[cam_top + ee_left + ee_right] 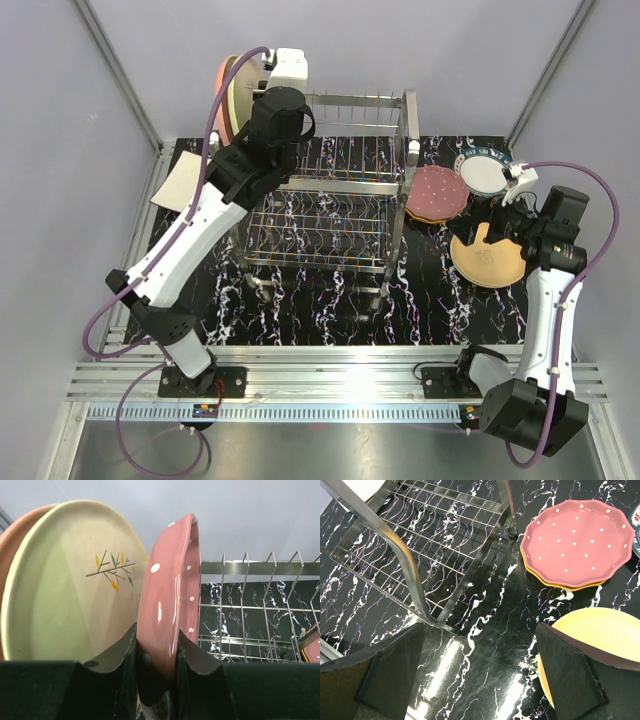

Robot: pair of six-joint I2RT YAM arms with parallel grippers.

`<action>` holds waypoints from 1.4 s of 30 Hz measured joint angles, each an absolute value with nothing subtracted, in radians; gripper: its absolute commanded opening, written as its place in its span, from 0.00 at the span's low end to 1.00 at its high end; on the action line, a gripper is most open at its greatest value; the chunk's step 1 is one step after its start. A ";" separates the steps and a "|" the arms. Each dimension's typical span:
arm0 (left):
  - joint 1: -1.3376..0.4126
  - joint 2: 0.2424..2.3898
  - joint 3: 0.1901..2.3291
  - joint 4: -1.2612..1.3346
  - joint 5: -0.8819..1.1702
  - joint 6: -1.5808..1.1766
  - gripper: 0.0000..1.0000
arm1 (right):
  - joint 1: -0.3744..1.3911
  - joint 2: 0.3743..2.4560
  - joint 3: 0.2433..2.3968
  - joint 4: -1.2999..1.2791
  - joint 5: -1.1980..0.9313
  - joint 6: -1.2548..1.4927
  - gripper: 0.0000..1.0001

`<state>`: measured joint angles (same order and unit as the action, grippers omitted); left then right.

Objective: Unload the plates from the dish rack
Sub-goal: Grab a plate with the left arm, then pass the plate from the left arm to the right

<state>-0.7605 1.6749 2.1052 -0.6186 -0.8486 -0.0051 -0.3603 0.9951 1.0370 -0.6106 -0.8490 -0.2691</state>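
Far out on the left, a squarish white plate [180, 185] lies flat on the black marbled table [330, 310], to the left of the dish rack [330, 215]. At the rack's left end I see three plates standing on edge between the prongs. A pink plate [7, 540] is outermost, a cream plate [70, 595] with a painted twig sprig comes next, and then a dotted pink plate [167, 600]. My left gripper [157, 637] is clamped on that dotted one, with a finger [117, 655] pressed against each face at its rim, and the plate is upright in its slot.

Right of the rack, a second dotted plate [575, 542] lies flat on the table, stacked on an orange plate [555, 582] whose rim peeks out beneath it. Just beside that pair, towards the back, sits a white plate with a dark teal patterned rim [483, 172]. Nearer to me a yellowish plate [610, 635] lies flat on its own.

My right gripper [480, 675] hangs above the table with its jaws spread wide and nothing between them. It sits between the rack's near right corner and the yellowish plate, and its right-hand finger [570, 675] overlaps that plate's edge in the wrist view.
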 measured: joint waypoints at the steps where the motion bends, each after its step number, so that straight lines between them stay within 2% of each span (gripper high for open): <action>1: -0.761 1.675 2.104 -0.606 -0.848 0.006 0.00 | -0.360 0.995 1.037 -0.611 -0.849 -0.269 1.00; 14: -0.810 1.675 2.087 -0.333 -0.860 0.295 0.00 | -0.360 0.995 1.037 -0.610 -0.847 -0.269 1.00; 25: -0.846 1.675 2.116 -0.209 -0.851 0.419 0.00 | -0.360 0.995 1.037 -0.610 -0.847 -0.270 1.00; 31: -0.886 1.668 2.194 -0.211 -0.844 0.389 0.00 | -0.360 0.995 1.036 -0.610 -0.847 -0.270 1.00; 42: -0.901 1.443 2.144 -0.425 -0.634 0.007 0.00 | -0.360 0.988 1.028 -0.610 -0.848 -0.283 1.00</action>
<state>-0.9009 1.4433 2.1437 -0.4248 -0.6342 0.0074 -0.3603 0.9882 1.0283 -0.6098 -0.8478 -0.2829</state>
